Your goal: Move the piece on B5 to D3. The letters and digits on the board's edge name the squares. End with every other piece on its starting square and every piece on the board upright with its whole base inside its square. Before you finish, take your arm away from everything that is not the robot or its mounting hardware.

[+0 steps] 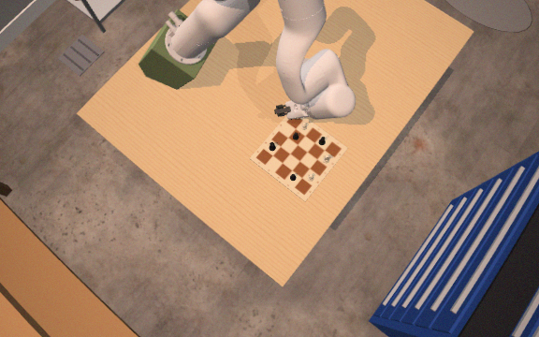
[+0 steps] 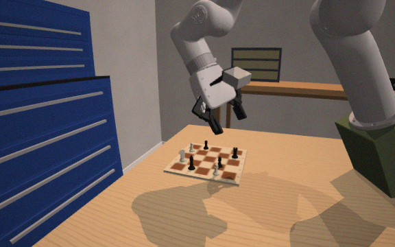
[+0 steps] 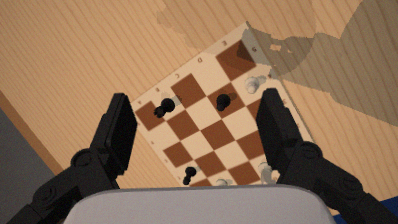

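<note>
The black rook (image 1: 272, 146) (image 2: 235, 153) (image 3: 167, 105) stands upright on B5, by the lettered edge of the board (image 1: 305, 198) (image 2: 201, 178). Square D3 (image 1: 306, 144) (image 2: 206, 164) (image 3: 239, 122) is a light square with no piece on it. A black pawn (image 1: 296, 136) (image 2: 219, 162) (image 3: 223, 101) stands on D4, directly beside D3. My gripper (image 1: 281, 110) (image 2: 229, 125) (image 3: 195, 106) is open and empty, tilted, and well above the board. In the wrist view the rook shows between the fingers, nearer the left one.
A white pawn (image 1: 305, 125) (image 2: 216, 169) (image 3: 252, 84) is on E4 and a tall black piece (image 1: 322, 140) (image 2: 191, 163) on E2. A white knight (image 1: 327, 159) (image 2: 182, 156) is on D1. A white piece (image 1: 312, 177) and a black pawn (image 1: 293, 177) stand at the far side.
</note>
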{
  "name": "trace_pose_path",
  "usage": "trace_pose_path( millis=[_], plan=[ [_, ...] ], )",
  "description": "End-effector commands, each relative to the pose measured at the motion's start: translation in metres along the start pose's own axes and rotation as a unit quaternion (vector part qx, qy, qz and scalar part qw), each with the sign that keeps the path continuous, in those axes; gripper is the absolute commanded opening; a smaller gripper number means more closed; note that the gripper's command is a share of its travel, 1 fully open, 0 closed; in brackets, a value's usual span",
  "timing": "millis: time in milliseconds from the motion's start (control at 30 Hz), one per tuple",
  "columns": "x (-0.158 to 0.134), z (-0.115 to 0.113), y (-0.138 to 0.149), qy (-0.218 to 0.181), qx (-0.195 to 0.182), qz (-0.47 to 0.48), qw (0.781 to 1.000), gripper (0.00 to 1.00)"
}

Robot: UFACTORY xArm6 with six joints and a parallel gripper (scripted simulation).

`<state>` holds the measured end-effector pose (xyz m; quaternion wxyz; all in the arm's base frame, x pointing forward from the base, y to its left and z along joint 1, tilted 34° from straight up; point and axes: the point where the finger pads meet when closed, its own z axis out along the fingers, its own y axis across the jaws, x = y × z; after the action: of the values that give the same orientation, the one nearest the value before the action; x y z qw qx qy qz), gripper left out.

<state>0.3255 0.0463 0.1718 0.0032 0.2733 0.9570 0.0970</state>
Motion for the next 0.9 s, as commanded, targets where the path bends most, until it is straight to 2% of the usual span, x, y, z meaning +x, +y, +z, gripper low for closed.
trace_pose_path(
  millis=[0,167,267,333,367,433,867],
  plan=[
    [-0.015,-0.005,-0.019,-0.052,-0.075,0.106,0.99,1.0],
    [-0.027,-0.008,-0.04,-0.102,-0.14,0.224,0.959,1.0],
    [-0.038,-0.011,-0.066,-0.132,-0.175,0.3,0.928,1.0],
    [-0.038,-0.011,-0.066,-0.132,-0.175,0.3,0.928,1.0],
    [-0.04,-0.012,-0.072,-0.145,-0.189,0.328,0.914,1.0],
    [-0.042,-0.013,-0.079,-0.154,-0.198,0.348,0.903,1.0],
    [-0.042,-0.013,-0.081,-0.157,-0.201,0.354,0.9,1.0]
  ],
)
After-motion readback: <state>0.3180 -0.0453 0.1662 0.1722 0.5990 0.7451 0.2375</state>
